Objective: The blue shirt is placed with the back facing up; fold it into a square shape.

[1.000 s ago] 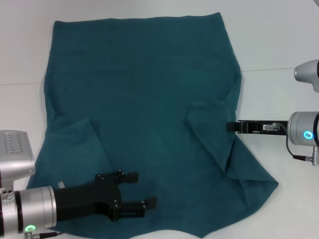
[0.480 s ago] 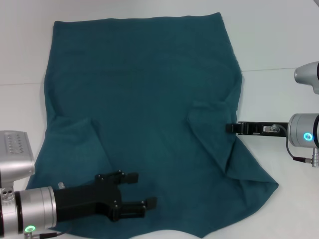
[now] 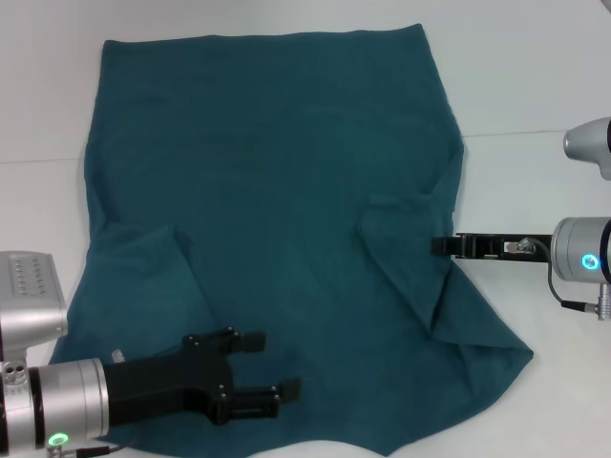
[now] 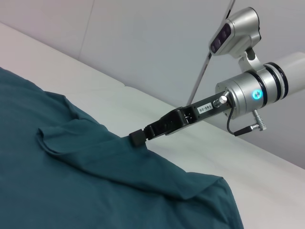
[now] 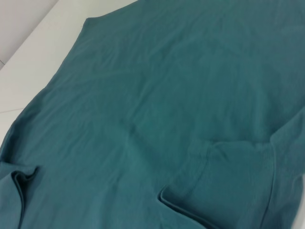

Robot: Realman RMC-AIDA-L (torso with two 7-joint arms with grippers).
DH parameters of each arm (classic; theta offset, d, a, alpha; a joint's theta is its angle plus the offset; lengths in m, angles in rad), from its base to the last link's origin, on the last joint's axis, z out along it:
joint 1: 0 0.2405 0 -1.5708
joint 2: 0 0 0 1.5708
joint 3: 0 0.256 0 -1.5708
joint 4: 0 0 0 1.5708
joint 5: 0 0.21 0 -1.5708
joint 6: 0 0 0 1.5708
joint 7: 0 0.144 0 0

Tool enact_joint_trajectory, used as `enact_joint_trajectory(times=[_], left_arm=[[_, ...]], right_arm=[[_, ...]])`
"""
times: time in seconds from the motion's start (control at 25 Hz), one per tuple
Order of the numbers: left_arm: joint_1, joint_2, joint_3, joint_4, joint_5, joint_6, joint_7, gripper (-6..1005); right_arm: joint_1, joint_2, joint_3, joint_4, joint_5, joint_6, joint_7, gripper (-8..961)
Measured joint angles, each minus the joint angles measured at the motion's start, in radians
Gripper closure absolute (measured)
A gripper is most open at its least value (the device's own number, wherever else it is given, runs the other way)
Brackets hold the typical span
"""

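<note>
While the blue shirt lies spread across a white table, both short sleeves are already turned inward onto its body, one on each side. The shirt fills most of the table top, its straight hem on the far edge and its rumpled near edge closest to the robot.

The left gripper hovers over the shirt's near left part, its two black fingers spread apart and holding nothing. The right gripper reaches in level at the shirt's right edge, its tip touching the folded sleeve there; its fingers are nearly closed, but whether they are pinching cloth cannot be told.

The sleeve-folding step looks close to finished. The next move likely calls for both grippers to take the shirt's near edge and carry it toward the far hem, keeping the tucked sleeves flat so the result comes out square.
</note>
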State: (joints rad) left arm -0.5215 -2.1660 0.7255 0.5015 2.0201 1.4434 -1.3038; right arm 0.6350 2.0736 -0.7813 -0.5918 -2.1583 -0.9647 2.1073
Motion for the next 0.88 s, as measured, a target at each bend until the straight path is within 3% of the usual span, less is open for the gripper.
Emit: enact_joint_trajectory(times=[0.88], left_arm=[[-0.003, 0.000, 0.000, 0.000, -0.005, 0.000, 0.000, 78]], right_arm=[[0.001, -0.005, -0.003, -0.002, -0.002, -0.006, -0.003, 854]])
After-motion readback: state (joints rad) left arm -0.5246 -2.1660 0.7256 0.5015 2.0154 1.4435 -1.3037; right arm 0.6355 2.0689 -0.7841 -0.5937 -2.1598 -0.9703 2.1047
